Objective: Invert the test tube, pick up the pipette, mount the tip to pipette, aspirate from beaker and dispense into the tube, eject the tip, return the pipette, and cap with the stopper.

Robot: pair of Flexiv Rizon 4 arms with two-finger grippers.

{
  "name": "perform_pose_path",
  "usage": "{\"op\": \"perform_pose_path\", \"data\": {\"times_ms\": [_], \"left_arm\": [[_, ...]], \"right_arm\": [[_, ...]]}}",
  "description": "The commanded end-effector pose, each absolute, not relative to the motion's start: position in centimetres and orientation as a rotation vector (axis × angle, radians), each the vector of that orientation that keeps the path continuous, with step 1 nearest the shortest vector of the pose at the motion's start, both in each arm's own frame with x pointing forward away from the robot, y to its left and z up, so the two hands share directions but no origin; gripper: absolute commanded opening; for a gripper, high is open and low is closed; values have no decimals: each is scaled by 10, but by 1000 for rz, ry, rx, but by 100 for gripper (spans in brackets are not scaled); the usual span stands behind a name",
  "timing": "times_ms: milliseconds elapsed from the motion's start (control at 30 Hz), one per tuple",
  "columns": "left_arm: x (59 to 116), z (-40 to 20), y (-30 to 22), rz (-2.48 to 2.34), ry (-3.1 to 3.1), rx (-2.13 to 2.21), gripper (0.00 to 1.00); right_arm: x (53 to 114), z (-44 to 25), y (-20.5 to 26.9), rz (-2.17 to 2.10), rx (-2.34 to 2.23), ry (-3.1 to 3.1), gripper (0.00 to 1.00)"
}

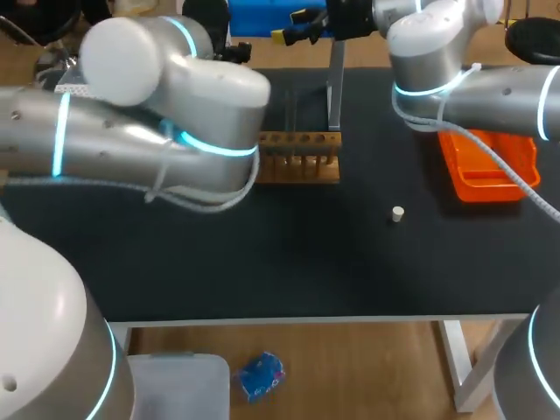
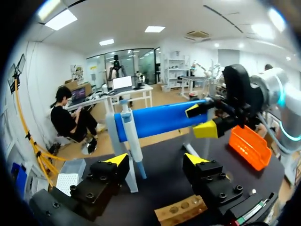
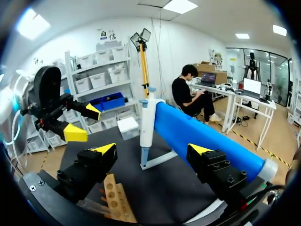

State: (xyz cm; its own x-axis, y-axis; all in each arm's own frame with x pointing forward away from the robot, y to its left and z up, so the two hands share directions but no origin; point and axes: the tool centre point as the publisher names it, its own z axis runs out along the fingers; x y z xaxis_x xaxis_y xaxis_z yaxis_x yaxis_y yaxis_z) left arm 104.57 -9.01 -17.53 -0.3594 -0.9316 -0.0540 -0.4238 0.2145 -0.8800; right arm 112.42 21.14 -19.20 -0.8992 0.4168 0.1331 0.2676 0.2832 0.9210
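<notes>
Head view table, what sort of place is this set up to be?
Probably a chemistry-style lab bench for robot practice: a wooden test tube rack, an upright pipette, and a small stopper lying on the black table.

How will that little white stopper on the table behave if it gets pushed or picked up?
The stopper looks tiny and probably very light, so a nudge would likely send it sliding. It seems a short round plug standing alone on the dark table; tipped over, it could roll.
</notes>
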Motion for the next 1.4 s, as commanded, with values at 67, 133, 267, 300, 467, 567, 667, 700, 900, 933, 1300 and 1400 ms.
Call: {"op": "perform_pose_path", "data": {"times_ms": [67,133,267,300,467,567,667,700,900,933,1300,1400], "left_arm": [[1015,-170,-82,-1397,2215,-902,82],[1009,-168,-88,-1463,2285,-815,81],[998,-168,-98,-1478,2451,-607,78],[994,-168,-100,-1470,2509,-542,91],[981,-171,-107,-1441,2713,-376,100],[981,-171,-107,-1441,2713,-376,100],[981,-171,-107,-1441,2713,-376,100],[981,-171,-107,-1441,2713,-376,100],[981,-171,-107,-1441,2713,-376,100],[981,-171,-107,-1441,2713,-376,100],[979,-179,-122,-1547,2740,-340,100],[978,-183,-130,-1551,2735,-326,100]], "right_arm": [[1094,-182,179,1742,566,2392,100],[1084,-179,171,1752,512,2403,100],[1061,-173,153,1762,383,2421,100],[1055,-172,148,1760,339,2432,100],[1048,-171,144,1777,271,2456,100],[1048,-171,144,1777,271,2456,100],[1048,-171,144,1777,271,2456,100],[1048,-171,144,1777,271,2456,100],[1048,-171,144,1777,271,2456,100],[1048,-171,144,1777,271,2456,100],[1018,-181,111,1782,342,2444,100],[1003,-186,99,1770,358,2445,100]]}}
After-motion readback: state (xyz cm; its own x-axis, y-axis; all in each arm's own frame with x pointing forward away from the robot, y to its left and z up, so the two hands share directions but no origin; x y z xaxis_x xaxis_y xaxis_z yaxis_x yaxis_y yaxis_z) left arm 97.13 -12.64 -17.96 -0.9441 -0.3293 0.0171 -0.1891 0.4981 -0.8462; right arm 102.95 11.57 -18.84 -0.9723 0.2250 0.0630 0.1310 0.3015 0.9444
